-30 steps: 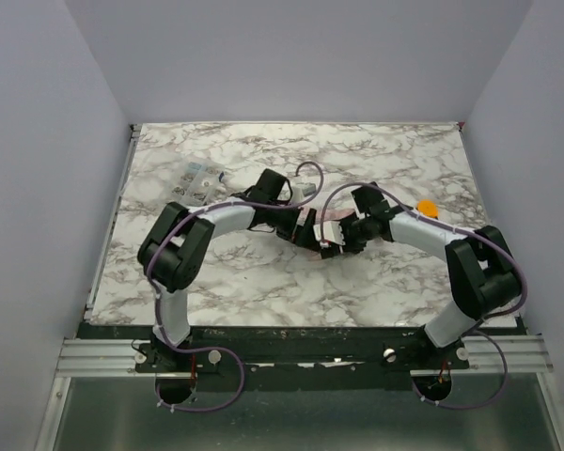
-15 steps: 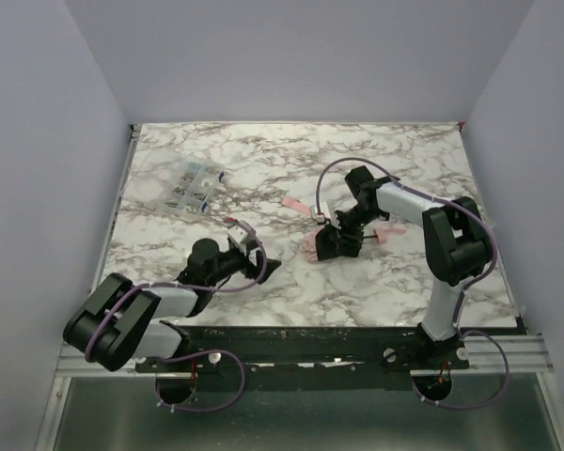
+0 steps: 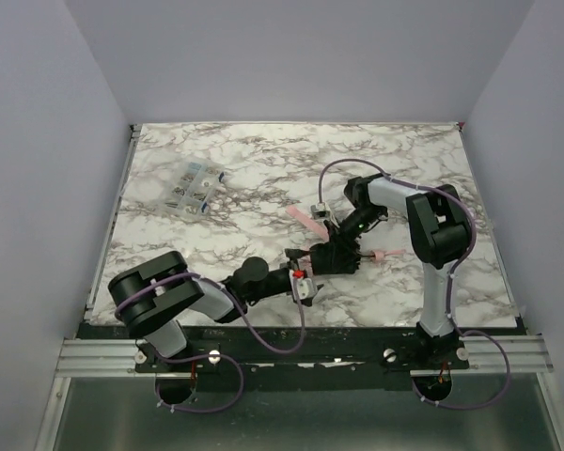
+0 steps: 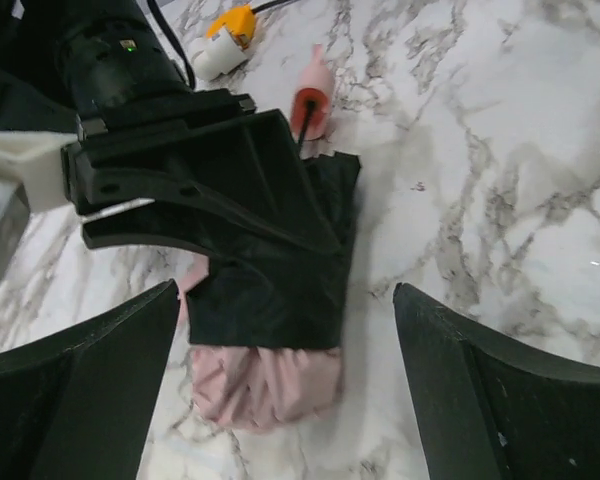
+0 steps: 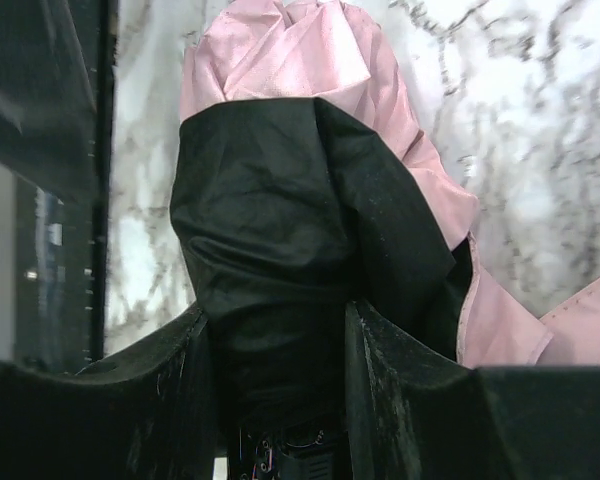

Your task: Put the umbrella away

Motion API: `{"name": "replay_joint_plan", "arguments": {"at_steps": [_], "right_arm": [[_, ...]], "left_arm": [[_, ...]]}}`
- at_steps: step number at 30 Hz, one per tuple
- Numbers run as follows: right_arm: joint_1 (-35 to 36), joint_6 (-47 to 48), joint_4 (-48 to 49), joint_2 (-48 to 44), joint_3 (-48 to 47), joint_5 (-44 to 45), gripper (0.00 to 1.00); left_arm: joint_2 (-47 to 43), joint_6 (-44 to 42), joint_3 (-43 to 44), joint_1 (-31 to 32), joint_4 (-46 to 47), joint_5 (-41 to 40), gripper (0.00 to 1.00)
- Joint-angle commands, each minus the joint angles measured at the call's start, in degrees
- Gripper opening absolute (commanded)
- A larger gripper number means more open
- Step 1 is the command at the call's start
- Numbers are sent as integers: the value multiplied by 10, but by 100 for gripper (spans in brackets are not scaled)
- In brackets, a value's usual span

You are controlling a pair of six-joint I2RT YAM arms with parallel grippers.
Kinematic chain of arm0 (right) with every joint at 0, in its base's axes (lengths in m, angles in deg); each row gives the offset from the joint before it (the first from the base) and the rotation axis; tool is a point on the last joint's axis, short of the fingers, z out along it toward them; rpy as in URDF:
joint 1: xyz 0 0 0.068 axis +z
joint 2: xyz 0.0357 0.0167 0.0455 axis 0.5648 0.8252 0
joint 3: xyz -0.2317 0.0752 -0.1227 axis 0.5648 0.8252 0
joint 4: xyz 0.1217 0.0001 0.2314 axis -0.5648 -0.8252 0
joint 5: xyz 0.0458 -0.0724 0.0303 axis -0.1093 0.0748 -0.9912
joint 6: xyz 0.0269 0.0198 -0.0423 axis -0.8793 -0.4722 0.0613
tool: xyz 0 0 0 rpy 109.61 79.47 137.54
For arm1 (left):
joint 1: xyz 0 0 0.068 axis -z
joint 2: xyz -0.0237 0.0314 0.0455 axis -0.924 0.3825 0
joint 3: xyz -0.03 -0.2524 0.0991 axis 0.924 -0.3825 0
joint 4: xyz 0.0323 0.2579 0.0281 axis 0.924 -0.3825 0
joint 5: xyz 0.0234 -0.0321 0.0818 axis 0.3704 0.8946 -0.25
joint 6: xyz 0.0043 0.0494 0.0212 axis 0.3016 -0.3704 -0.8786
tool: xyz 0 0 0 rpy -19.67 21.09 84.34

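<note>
- Your right gripper [image 5: 280, 365] clamps the umbrella [image 4: 272, 300] around its black-wrapped middle — it lies mid-table [image 3: 404, 160].
- Your left gripper [image 3: 303, 283] faces its pink end, close by — jaws spread wide.

White marble-pattern table [image 3: 263, 160]. Pink umbrella [image 4: 265, 385] lies near centre, clear blister pack [image 3: 195, 188] at far left, small orange-white object [image 4: 223, 40] beyond the umbrella.

left gripper [image 3: 305, 280] moved right along table's near edge, up to umbrella [image 3: 331, 258] | right gripper [image 3: 346, 246] drew umbrella slightly nearer
</note>
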Motion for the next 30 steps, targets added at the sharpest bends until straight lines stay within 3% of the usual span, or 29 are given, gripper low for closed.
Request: {"name": "replay_joint_plan", "arguments": {"at_steps": [1,5,8,12,15,17,22,24,30], "right_arm": [[16,-40,-54,87,64,136,11],[16,-43,-46,81,65,130,11],[15,-43,-42,79,67,127,12],[13,-42,-33,72,66,114,18],[10,-51,-14,48,65,104,29],[-2,-56,-4,19,61,97,39],[-83,-52,-10,-89,6,56,64],[-117,-55,-1,-135,-12,47,79],[-164,-19,44,-272,13,31,84]], "left_arm": [[50,-97,64,25,-82,-82,87],[87,-101,102,30,-163,-74,82],[105,-90,123,31,-224,-69,73],[119,-67,156,31,-329,-50,45],[124,-39,186,27,-409,-16,11],[130,-19,206,16,-457,17,0],[172,61,268,-28,-584,99,0],[196,75,295,-45,-633,127,0],[275,123,390,-92,-784,183,0]]}}
